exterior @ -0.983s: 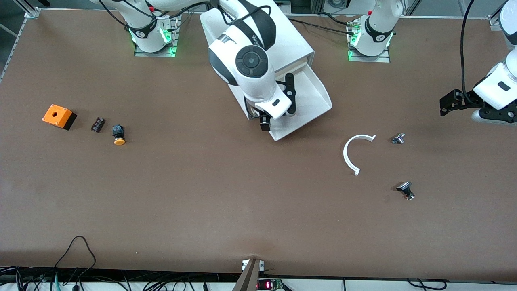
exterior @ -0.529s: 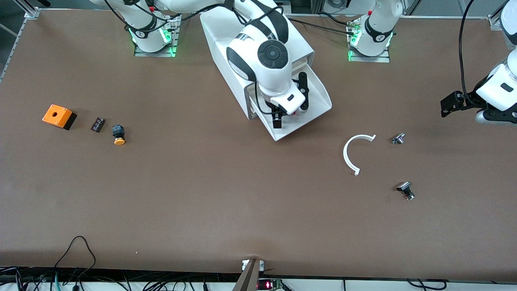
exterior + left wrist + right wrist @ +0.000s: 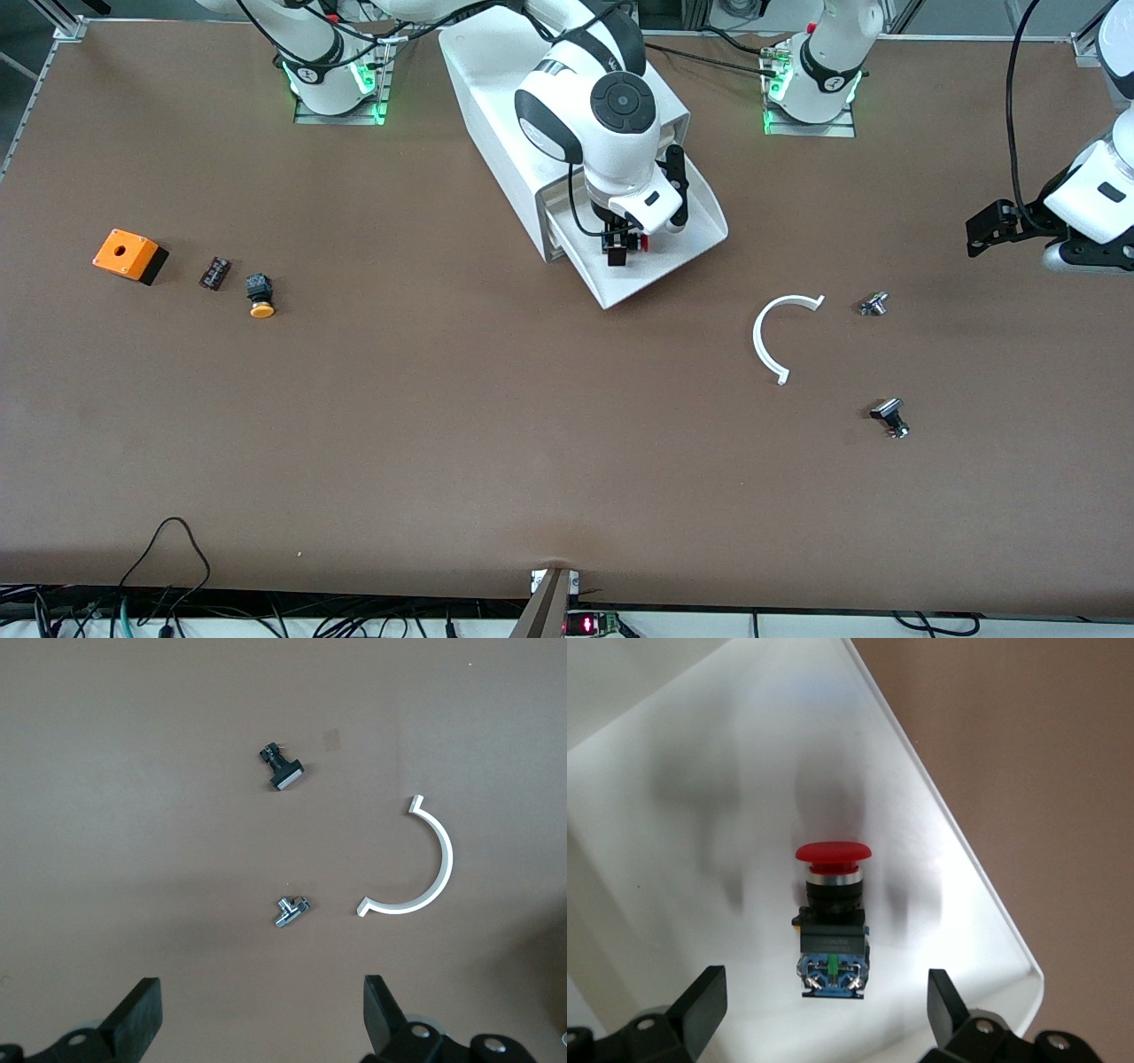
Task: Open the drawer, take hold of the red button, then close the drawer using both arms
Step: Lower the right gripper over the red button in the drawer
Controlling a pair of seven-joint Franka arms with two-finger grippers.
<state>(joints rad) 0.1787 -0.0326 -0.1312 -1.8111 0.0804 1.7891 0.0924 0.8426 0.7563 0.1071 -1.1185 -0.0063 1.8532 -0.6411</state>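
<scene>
In the front view we see the white cabinet (image 3: 496,80) standing between the two arm bases, and its drawer (image 3: 687,235) is pulled out toward the front camera. The right gripper (image 3: 633,239) hangs over the open drawer, and a small piece of the red button (image 3: 644,243) shows just under it, inside the drawer. The left gripper (image 3: 997,226) waits in the air over the left arm's end of the tabletop (image 3: 532,443). On the tabletop at that end lie a white half ring (image 3: 769,337), a small metal part (image 3: 873,304) beside it, and a black part (image 3: 889,415) nearer to the front camera. Toward the right arm's end we see an orange box (image 3: 128,254) with a hole, a small dark block (image 3: 214,272) and a button with a yellow cap (image 3: 260,295). In the left wrist view the fingers (image 3: 137,1019) of the left gripper stand wide apart and hold nothing; below them lie the half ring (image 3: 425,864), the metal part (image 3: 289,911) and the black part (image 3: 283,771). In the right wrist view the fingers (image 3: 700,1001) of the right gripper are also wide apart, one on each side of the button (image 3: 833,921), and they do not touch it. The button lies on its side on the white floor of the drawer (image 3: 673,815), near the front wall.
</scene>
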